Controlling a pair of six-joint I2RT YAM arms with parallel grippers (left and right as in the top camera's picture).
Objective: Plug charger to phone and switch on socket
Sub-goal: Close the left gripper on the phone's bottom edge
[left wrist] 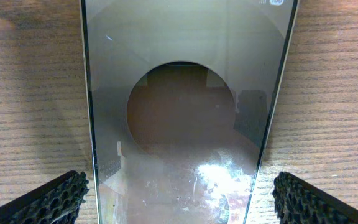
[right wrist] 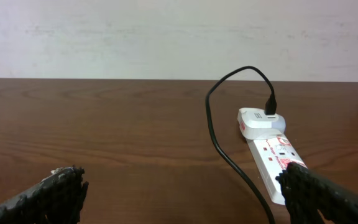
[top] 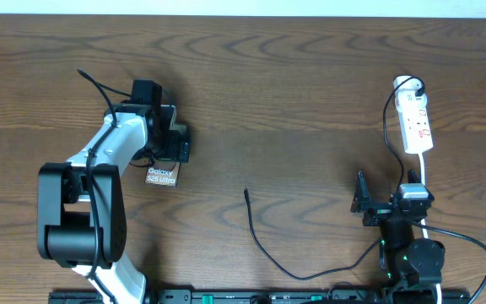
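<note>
The phone (top: 162, 175) lies flat on the table at the left, its "Galaxy S25 Ultra" lettering showing. My left gripper (top: 169, 139) is open right over its far part; in the left wrist view the glossy slab (left wrist: 185, 124) fills the space between my spread fingers (left wrist: 180, 199), which do not touch it. The charger cable's free plug tip (top: 246, 192) lies mid-table, apart from the phone. The white socket strip (top: 417, 122) sits at the far right with the cable running to a white adapter (right wrist: 261, 120) at its end. My right gripper (top: 388, 203) is open and empty (right wrist: 185, 193), just short of the strip (right wrist: 278, 163).
The black cable (top: 302, 272) loops along the table's front edge toward the right arm's base. The strip's white lead (top: 423, 181) runs under the right arm. A pale wall (right wrist: 166, 37) stands behind the table's far edge.
</note>
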